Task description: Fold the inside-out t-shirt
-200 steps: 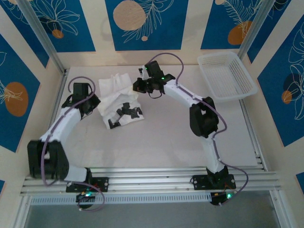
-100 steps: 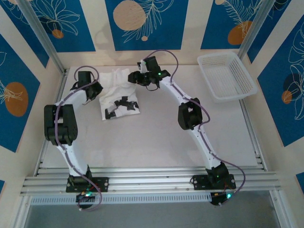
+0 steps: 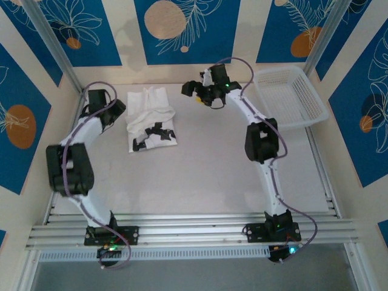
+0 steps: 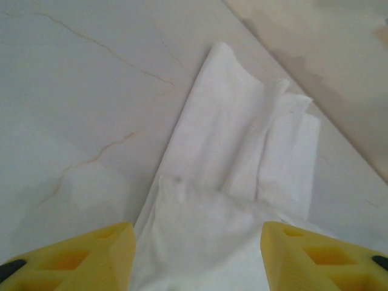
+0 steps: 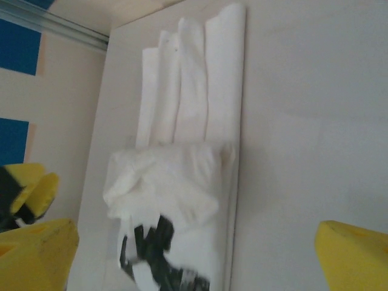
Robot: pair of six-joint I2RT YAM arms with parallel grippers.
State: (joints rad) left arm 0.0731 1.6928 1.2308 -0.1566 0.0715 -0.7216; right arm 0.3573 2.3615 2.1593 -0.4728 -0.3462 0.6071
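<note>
The t-shirt (image 3: 150, 115) lies as a narrow folded bundle near the far-left corner of the bench (image 3: 200, 182), long side running from the far edge toward me. Its far half shows flat stacked pleats. The near half is a puffier lump with dark marks on it.

My left pincer (image 3: 120, 113) sits just beside the bundle's left edge. In the left wrist view its 2 fingers (image 4: 79, 257) stand apart with cloth lying loose between them, so it is open and gripping nothing. My right pincer (image 3: 188, 90) is off the shirt, toward the middle of the far edge, with its jaws spread wide and empty. The mesh basket (image 3: 291, 97) stays in the far-right corner, well apart.

My worry is the left side. If I pull that pincer away low, a finger could catch the thin cloth and drag the top layer open. The puffy near half also looks able to spring apart on its own.

Compared with 1 second ago, both pincers have let go, the right one has backed away from the bundle's far-right corner, and the bundle lies straighter and nearer the far edge.
</note>
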